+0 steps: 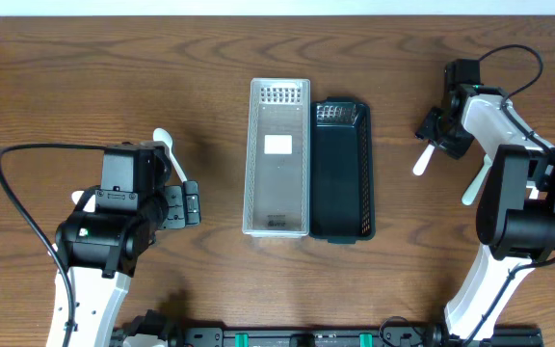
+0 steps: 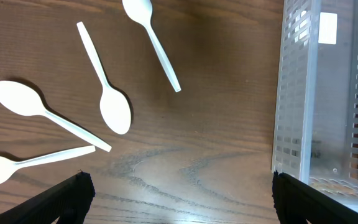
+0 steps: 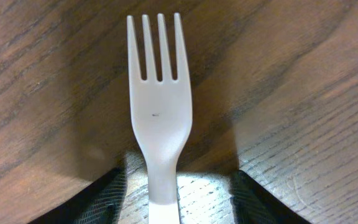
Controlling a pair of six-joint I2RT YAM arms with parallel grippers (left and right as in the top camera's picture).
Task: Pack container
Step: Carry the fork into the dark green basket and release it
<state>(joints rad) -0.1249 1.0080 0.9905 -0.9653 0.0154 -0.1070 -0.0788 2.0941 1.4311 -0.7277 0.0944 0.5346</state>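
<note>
1. R wrist view, bottom edge: your right fingers (image 3: 107, 198) sit low over the worktop (image 3: 36, 74), one on each side of the fork (image 3: 160, 118) handle. They're parted, w/ a strip of lit wood showing on both sides, so nothing is grasped yet.
2. The fork lies centre frame, tines toward the top edge. The step in hand looks like the pinch. Close on the narrow handle just below the neck, not on the wide part. The gap looks bigger on the right of the frame, so nudge over first and let both pads land together. Otherwise the fork may skate or twist.
3. It's prob. thin, light plastic: squeeze gently, lift straight up, keep it level.
4. Overhead, right of frame: a second white utensil (image 1: 474, 183) lies just below-right of those fingers; can't tell what type. Don't clip it on the lift.
5. Overhead, centre: a clear container (image 1: 277, 159) w/ a black basket (image 1: 343, 173) right beside it. No cutlery visible in either, so packing has barely begun. Lay the fork in lengthwise.
6. Farthest, lower left of overhead: your left fingers (image 2: 73, 196) are spread wide and hold nothing. Four spoons (image 2: 114, 109) lie in the left half of the L wrist view, apart from the clear container.
</note>
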